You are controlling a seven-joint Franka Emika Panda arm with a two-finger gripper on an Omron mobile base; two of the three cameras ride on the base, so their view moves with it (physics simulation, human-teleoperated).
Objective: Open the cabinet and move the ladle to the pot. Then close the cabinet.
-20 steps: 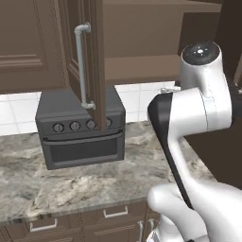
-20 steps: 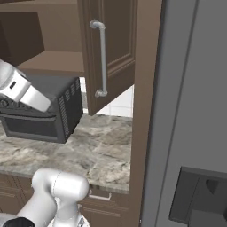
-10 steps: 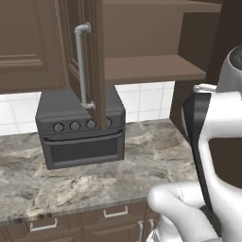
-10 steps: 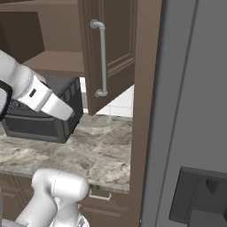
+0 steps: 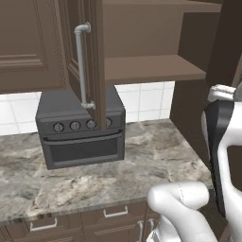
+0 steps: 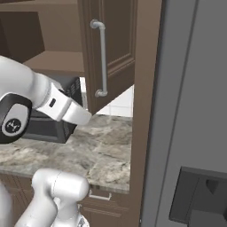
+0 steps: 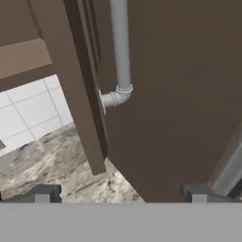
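The cabinet stands open, its left door [image 5: 97, 61] swung out edge-on with its silver bar handle [image 5: 81, 66]. The shelf [image 5: 151, 68] inside looks bare from the left base view. The right door [image 6: 117, 40] also hangs open, its handle [image 6: 103, 57] facing right. In the hand view my gripper [image 7: 119, 196] is open, its two tips wide apart with nothing between them, just below the lower end of that door handle [image 7: 120, 47] and facing the door's free edge. The ladle and the pot are out of view.
A dark toaster oven [image 5: 80, 137] sits on the marble counter [image 5: 146, 156] under the cabinet. Drawers with small pulls [image 5: 116, 212] run below the counter. A tall grey fridge [image 6: 190, 111] fills the right side, next to a brown side panel [image 6: 144, 88].
My arm has swung lower and to the right, its white link reaching toward the bottom of the right door. Doors, oven and counter have stayed put.
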